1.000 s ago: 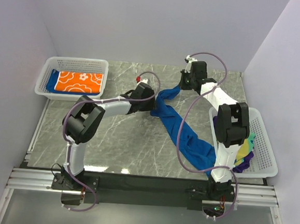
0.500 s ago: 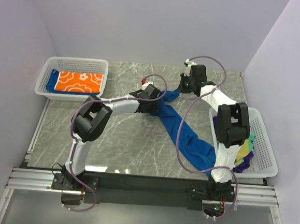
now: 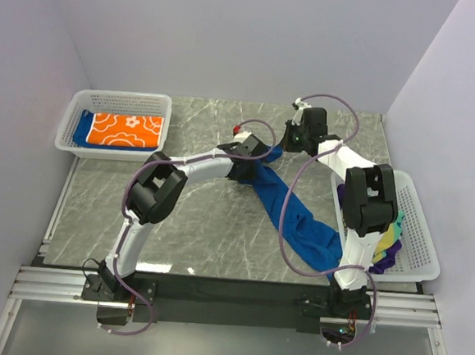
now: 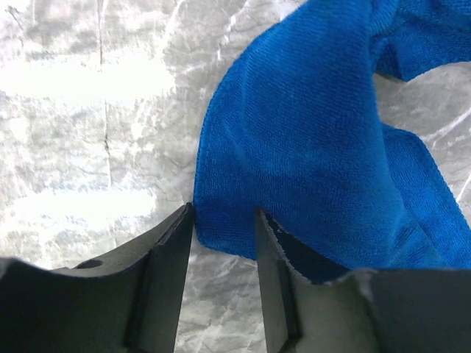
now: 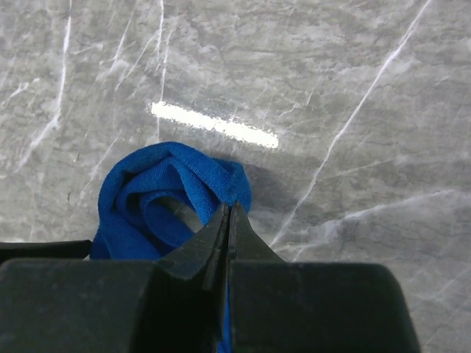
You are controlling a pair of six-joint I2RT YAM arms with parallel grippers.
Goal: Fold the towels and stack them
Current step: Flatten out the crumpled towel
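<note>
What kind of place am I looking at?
Probably a robot lab test cell: plain white walls enclose a grey marble-patterned tabletop, two robot arms bolted to a metal rail work a royal blue towel, and white mesh plastic baskets flank them.

Top view is bright and even: soft overhead light, faint shadows under the arms (image 3: 154, 196) on the marble table (image 3: 201, 224). Left wrist view has two blown-out glare patches on the stone; the blue towel (image 4: 309, 147) looks crisp. Right wrist: one hard glare streak, soft shadow right of the towel — the fingers (image 5: 246, 243) are near black, maybe slightly out of focus.
</note>
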